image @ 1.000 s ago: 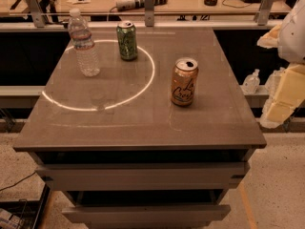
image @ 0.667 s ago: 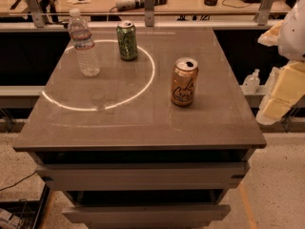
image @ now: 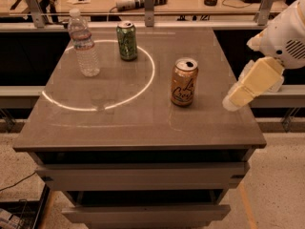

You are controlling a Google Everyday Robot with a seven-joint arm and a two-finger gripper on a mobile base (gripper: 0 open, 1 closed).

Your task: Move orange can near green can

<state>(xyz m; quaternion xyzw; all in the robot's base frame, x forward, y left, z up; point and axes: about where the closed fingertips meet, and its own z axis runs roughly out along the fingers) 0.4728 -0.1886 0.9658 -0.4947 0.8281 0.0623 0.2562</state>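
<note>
Drawers (image: 143, 175) sit nearest, under the worktop (image: 119, 128). Past the front edge, right of centre, the orange can (image: 184, 82) stands upright and untouched. Level with it, the gripper (image: 237, 97) has slid leftward (it hung farther off the right side a second ago) and now overlaps the worktop's rim, apart from the can. It is open, though it seems to be seen side-on. Farther back, the green can (image: 127, 41) stands on a ring of light (image: 147, 75), with a water bottle (image: 85, 44) to its left. The approach looks begun, but the carry is not.
</note>
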